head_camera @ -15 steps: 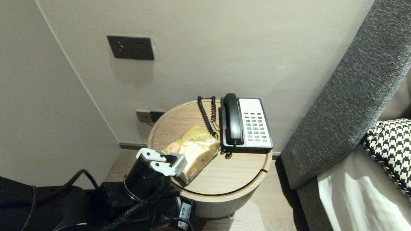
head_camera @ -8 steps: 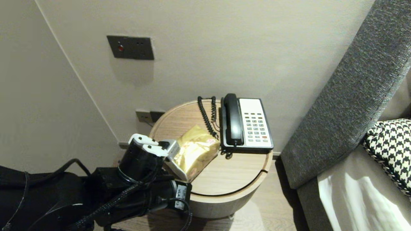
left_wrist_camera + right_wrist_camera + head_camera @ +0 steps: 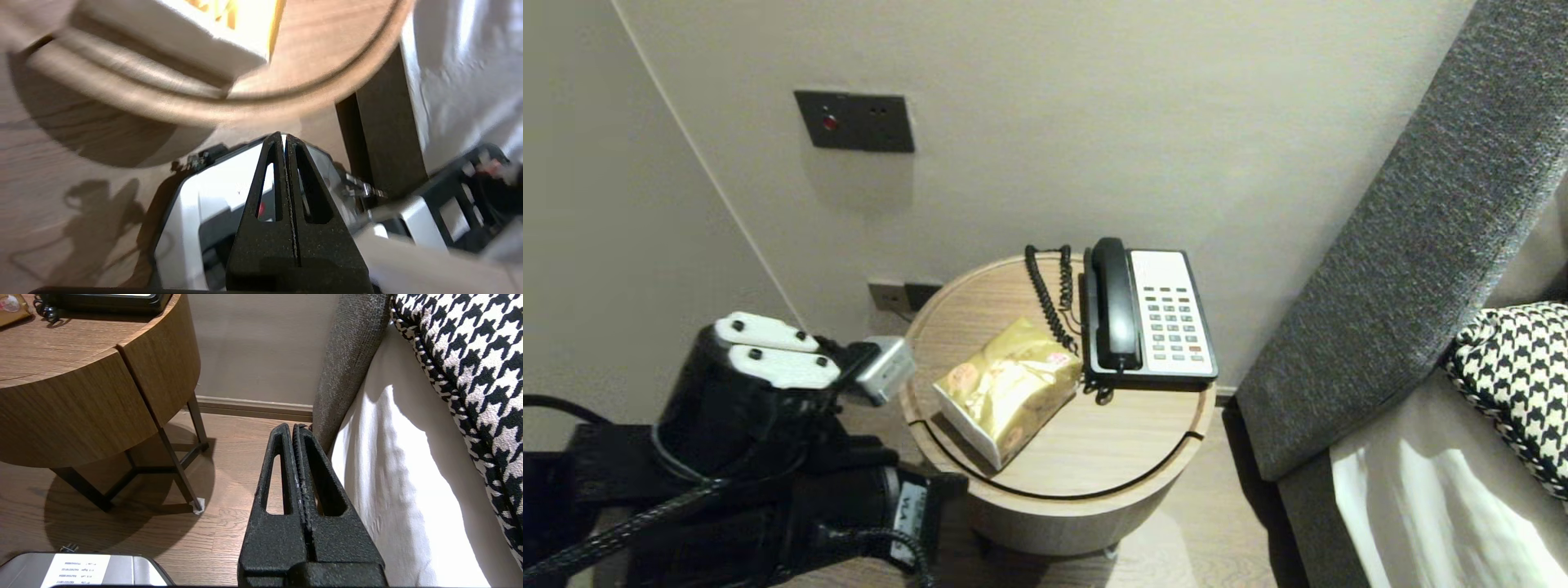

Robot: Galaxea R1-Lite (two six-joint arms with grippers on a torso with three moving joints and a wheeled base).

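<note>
Left gripper (image 3: 284, 138), closed, drew back from gold packet (image 3: 1006, 385)

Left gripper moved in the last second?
Yes: the left gripper has drawn back left, off the round table and away from the gold bag.

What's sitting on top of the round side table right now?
On the table: a gold snack bag front left, a telephone back right, its coiled cord between them. The wood around them is bare. The left end effector, shut, is off the table.
</note>
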